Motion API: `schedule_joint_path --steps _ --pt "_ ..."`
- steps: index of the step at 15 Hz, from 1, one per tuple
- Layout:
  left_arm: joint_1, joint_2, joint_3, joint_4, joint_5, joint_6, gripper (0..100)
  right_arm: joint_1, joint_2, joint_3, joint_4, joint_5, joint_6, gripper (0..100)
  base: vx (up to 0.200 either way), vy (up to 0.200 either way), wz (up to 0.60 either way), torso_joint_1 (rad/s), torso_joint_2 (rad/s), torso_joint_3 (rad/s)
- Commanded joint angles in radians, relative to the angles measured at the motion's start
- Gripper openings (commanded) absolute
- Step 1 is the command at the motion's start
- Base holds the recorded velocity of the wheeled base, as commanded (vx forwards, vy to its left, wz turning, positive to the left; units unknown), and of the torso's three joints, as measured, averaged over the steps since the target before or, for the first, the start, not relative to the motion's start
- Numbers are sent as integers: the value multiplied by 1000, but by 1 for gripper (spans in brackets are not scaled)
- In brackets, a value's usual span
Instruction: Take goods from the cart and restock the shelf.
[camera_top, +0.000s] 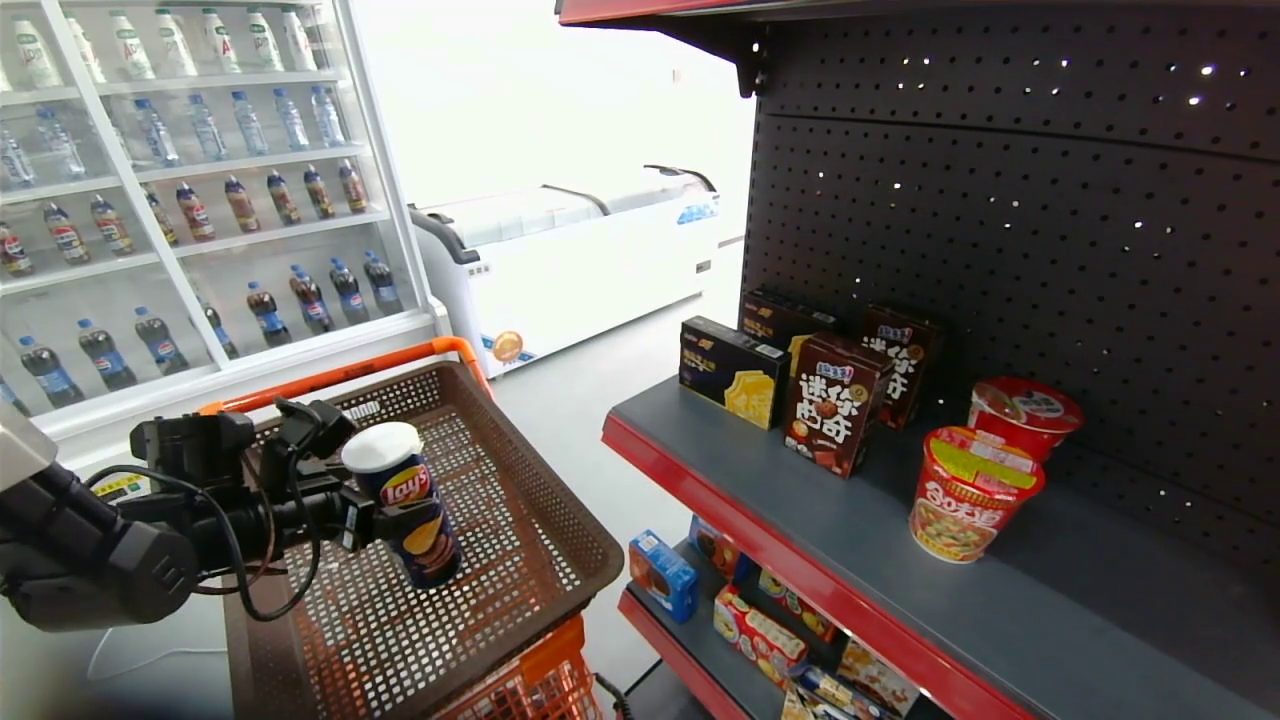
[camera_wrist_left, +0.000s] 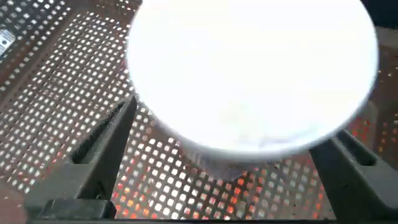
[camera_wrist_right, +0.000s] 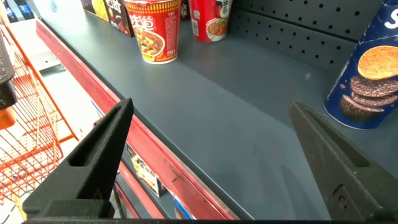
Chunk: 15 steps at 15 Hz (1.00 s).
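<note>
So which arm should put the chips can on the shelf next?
Left. Its gripper is open around the chips can in the cart basket; the right gripper hangs open and empty over the shelf.

The tall dark-blue cardboard chip can (camera_top: 412, 510) has a white plastic lid, a red-and-yellow logo and yellow chips printed low on its side. The brown perforated plastic basket (camera_top: 540, 500) beneath shows a regular grid of small holes and has an orange handle (the wire cart (camera_top: 540, 690) below is orange too). At three o'clock from the can, the grey metal shelf deck (camera_top: 1000, 600) has a red front edge. It is backed by black pegboard (camera_top: 1000, 200) dotted with holes. On the deck stand dark-brown cardboard boxes (camera_top: 830, 400) with white lettering and red paper noodle cups (camera_top: 965, 490), the nearer lid patched yellow and green.
</note>
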<state>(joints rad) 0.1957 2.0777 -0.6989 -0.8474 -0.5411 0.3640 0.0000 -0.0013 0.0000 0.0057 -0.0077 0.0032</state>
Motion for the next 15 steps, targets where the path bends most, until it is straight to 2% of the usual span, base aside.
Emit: schedule_joint_path --steps 1,4,9,10,15 --pt "-19 39 -13 -4 0 0 100 0 1 0 0 0 0 100 0 0 0 0 0 0" --pt "-42 85 -40 -39 0 -2 100 0 1 0 0 0 0 100 0 0 0 0 0 0" --pt "-53 122 -70 -44 -2 0 100 0 1 0 0 0 0 100 0 0 0 0 0 0" --pt "-58 131 -77 -51 -2 1 0 0 1 0 -1 0 0 100 0 0 0 0 0 0" --pt "-52 48 -2 -105 12 1 0 0 1 0 0 0 0 100 0 0 0 0 0 0"
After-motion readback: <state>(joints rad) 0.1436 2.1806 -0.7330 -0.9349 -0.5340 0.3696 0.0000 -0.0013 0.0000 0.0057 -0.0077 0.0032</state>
